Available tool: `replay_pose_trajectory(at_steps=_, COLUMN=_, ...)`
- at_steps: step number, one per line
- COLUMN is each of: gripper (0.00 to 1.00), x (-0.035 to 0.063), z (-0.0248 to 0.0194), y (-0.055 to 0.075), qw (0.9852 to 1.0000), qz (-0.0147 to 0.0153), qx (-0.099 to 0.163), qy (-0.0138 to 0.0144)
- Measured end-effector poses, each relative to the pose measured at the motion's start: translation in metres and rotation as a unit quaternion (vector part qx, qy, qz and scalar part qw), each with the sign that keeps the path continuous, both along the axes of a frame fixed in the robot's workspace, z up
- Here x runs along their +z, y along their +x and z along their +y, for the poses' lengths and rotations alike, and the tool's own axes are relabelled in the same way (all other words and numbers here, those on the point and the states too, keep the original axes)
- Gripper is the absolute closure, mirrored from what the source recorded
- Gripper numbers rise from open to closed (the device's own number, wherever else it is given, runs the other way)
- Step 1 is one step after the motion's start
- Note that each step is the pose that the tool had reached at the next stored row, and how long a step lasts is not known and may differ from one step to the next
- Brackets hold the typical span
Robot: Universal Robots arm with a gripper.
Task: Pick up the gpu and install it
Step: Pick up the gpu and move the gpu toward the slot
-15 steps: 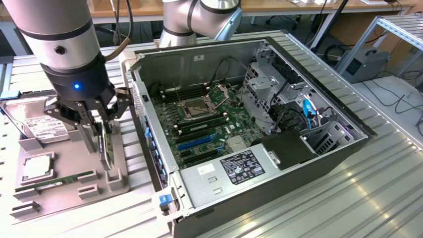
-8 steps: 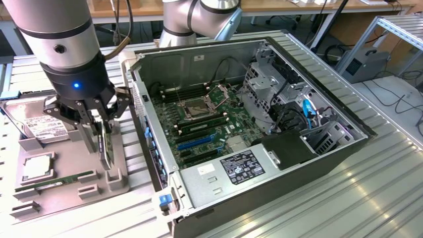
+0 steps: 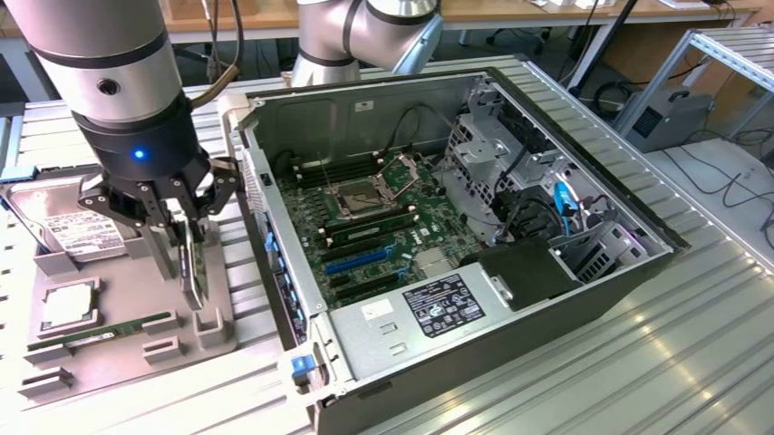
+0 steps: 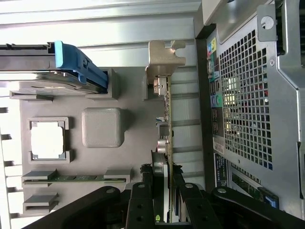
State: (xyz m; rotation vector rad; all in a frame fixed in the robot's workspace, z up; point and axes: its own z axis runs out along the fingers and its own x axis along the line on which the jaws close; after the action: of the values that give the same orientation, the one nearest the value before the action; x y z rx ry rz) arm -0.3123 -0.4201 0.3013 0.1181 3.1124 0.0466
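Now, hand [image 3: 181, 258] tight on upright gpu [image 3: 194, 288]

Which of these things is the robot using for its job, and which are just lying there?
For the job: gpu, gripped on edge; gripper; open computer case.
Just lying about: hard drive, RAM stick, processor chip, all on the grey tray.
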Motion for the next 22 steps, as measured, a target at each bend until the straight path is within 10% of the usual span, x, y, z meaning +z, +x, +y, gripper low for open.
replay_pose_trajectory(at_steps=22, gripper=0.73, x=0.008, z=0.0, y=0.0, qw=1.0, qz=0.0, qx=0.0, qy=0.0)
